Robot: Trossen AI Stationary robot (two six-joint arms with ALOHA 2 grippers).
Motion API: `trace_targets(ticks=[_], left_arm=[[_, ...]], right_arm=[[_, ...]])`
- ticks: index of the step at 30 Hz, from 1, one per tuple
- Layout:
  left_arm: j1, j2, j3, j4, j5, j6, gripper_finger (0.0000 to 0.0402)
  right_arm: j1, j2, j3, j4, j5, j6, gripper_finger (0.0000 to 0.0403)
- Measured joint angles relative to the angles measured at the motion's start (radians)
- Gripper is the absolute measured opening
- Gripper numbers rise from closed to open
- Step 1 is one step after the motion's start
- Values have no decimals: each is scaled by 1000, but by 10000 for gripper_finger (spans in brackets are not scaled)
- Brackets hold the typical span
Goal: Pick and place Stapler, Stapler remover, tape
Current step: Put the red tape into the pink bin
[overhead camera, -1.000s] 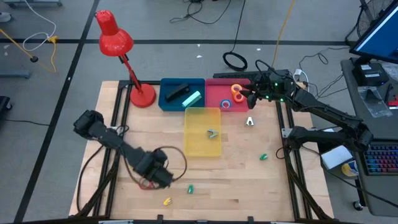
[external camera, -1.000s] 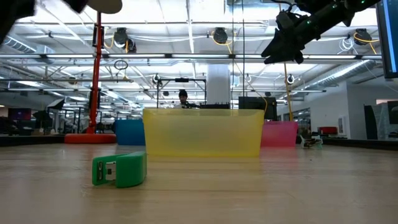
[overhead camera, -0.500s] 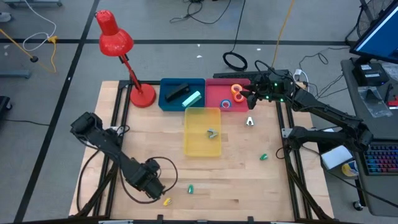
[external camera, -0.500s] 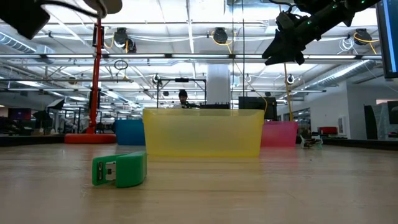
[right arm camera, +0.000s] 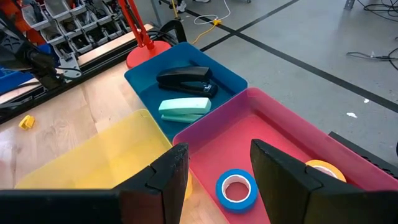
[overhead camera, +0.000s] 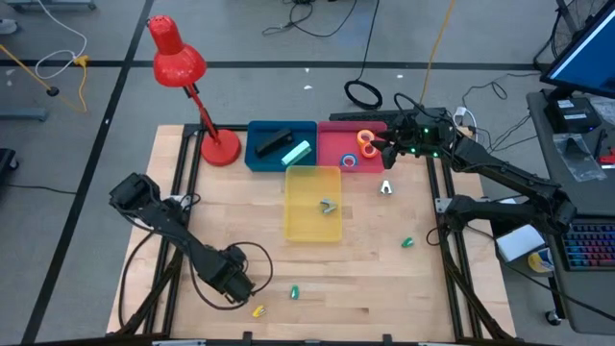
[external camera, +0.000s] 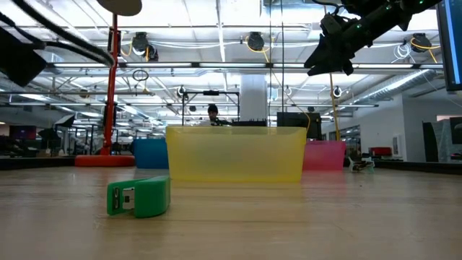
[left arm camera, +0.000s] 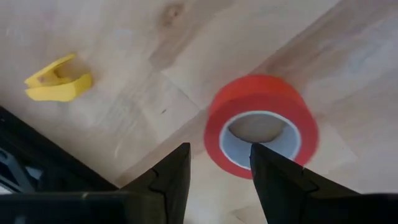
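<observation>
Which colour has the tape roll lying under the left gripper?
Red, with a pale inner core; the tape roll shows best in the left wrist view.

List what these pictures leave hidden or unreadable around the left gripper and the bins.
- Red tape roll: hidden in the high view under the left gripper; whether the fingers touch it is unclear.
- Pink bin contents: low view shows only its wall behind the yellow bin.
- Small grey piece in the yellow bin: too small to identify.
</observation>
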Motion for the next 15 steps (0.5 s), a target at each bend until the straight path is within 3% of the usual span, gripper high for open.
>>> trace_targets(ticks=[5,15], left_arm=[[0,0,-31,40,0,2,166],[4,-6,-176,313,52,-20,158]], right_arm=[[0,0,0,0,0,0,164],[0,0,0,0,0,0,164]])
